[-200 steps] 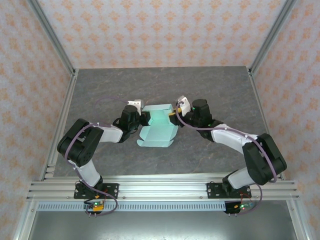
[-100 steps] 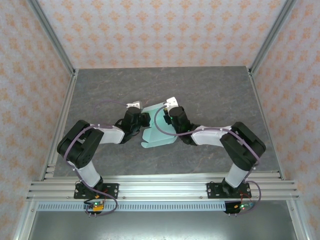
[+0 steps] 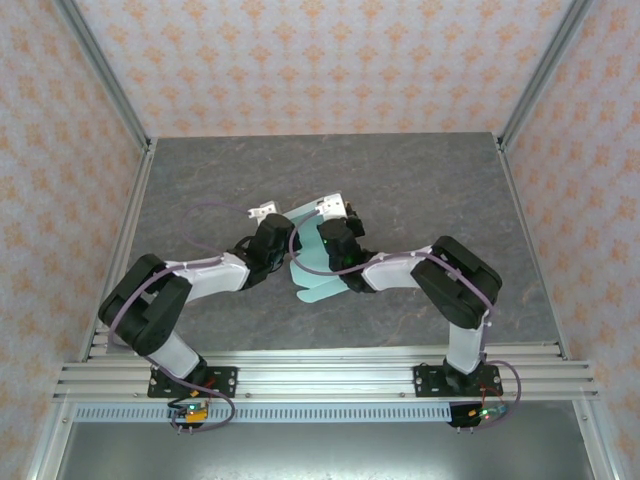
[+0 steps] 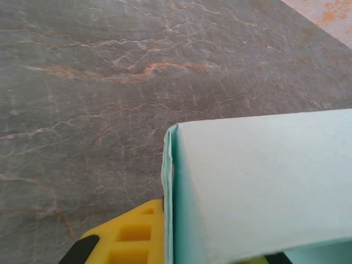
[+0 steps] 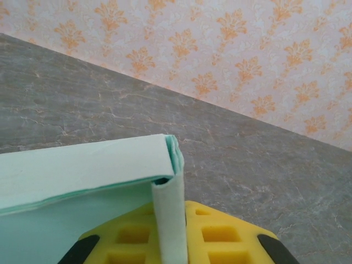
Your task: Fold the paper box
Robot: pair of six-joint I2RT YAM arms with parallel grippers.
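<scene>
the paper box [image 3: 312, 270] lies on the tabletop [image 3: 430, 180], long axis running front to back, left end effector [image 3: 283, 245] clamped on its left edge, right end effector [image 3: 332, 250] against its right, grip unclear.

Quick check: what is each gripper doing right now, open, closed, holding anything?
Left gripper: jaws closed on the left edge of the paper box.
Right gripper: jaws closed on a folded flap of the paper box.
</scene>
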